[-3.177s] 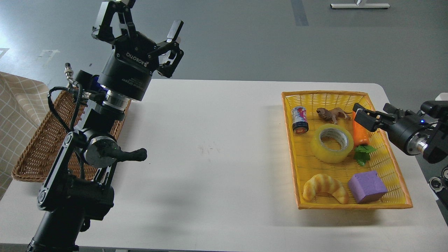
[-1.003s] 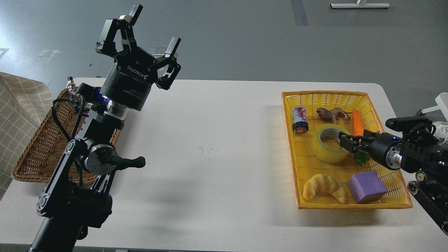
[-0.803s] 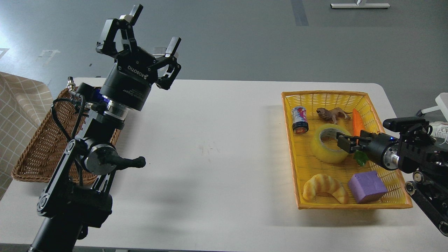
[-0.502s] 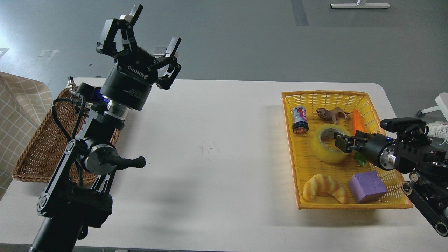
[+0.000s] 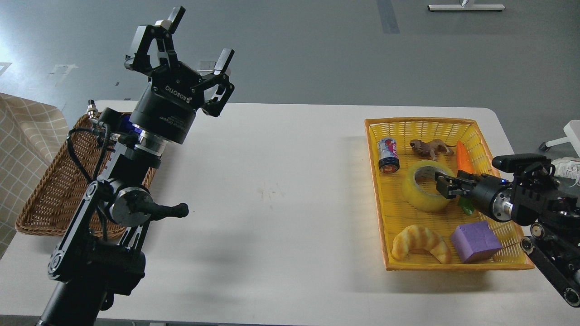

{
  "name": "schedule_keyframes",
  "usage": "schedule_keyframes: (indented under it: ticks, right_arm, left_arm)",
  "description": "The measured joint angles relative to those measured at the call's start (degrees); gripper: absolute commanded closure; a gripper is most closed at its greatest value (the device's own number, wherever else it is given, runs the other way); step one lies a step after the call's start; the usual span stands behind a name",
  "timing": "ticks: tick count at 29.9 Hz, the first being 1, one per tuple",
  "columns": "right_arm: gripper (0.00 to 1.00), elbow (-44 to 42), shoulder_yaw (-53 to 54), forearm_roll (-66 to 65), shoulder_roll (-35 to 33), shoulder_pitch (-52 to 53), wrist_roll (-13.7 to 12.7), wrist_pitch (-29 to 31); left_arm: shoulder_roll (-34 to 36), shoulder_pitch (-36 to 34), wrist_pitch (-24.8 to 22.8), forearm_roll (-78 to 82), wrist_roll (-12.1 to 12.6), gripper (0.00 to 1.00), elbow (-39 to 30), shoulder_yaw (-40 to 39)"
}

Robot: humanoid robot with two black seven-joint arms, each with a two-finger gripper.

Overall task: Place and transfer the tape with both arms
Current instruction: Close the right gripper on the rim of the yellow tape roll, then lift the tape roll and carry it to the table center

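Note:
The tape (image 5: 420, 195), a wide yellow roll with a pale core, lies flat in the middle of the yellow basket (image 5: 384, 217) at the right of the white table. My right gripper (image 5: 446, 186) comes in low from the right and sits at the roll's right rim. Its dark fingers overlap the rim and cannot be told apart. My left gripper (image 5: 199, 37) is open and empty. It is raised high above the table's far left, fingers pointing up, far from the tape.
The yellow basket also holds a can (image 5: 388, 155), a toy lion (image 5: 430, 147), a carrot (image 5: 464, 159), a croissant (image 5: 421, 243) and a purple block (image 5: 476, 241). A brown wicker basket (image 5: 45, 194) stands at the table's left edge behind my left arm.
My right gripper came down from above the basket's right edge to the tape's right rim, then shifted slightly left. The left gripper dropped a little early on, then held still. The tape has not moved.

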Motion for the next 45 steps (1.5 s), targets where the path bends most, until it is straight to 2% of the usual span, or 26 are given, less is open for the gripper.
schedule_keyframes:
  ticks: [4, 10, 16, 18, 20, 37, 45]
  right_arm:
    - [0.44, 0.0, -0.1, -0.4, -0.1, -0.1, 0.0, 0.0]
    - [0.58, 0.0, -0.1, -0.6, -0.1, -0.6, 0.0, 0.0]
    - [0.62, 0.0, -0.1, -0.6, 0.0, -0.8, 0.0, 0.0]
    - [0.75, 0.0, 0.0, -0.6, 0.0, -0.8, 0.0, -0.1]
    - [0.78, 0.0, 0.0, -0.6, 0.1, -0.9, 0.0, -0.4]
    - [0.81, 0.3, 1.0, -0.6, 0.1, -0.8, 0.0, -0.7]
    - [0.82, 1.5, 2.1, -0.1, -0.5, 2.5, 0.1, -0.7]
  left_arm:
    - [0.0, 0.0, 0.1, 0.0, 0.0, 0.02, 0.0, 0.1]
    - [0.0, 0.0, 0.1, 0.0, 0.0, 0.02, 0.1, 0.1]
    - [0.0, 0.0, 0.1, 0.0, 0.0, 0.02, 0.6, 0.1]
    - [0.0, 0.0, 0.1, 0.0, 0.0, 0.02, 0.8, 0.1]
    - [-0.1, 0.0, 0.1, 0.0, 0.0, 0.02, 0.9, 0.1]
    - [-0.1, 0.1, 0.3, 0.0, 0.0, 0.02, 1.1, 0.1]
    - [-0.2, 0.1, 0.2, 0.0, 0.0, 0.02, 1.1, 0.5]
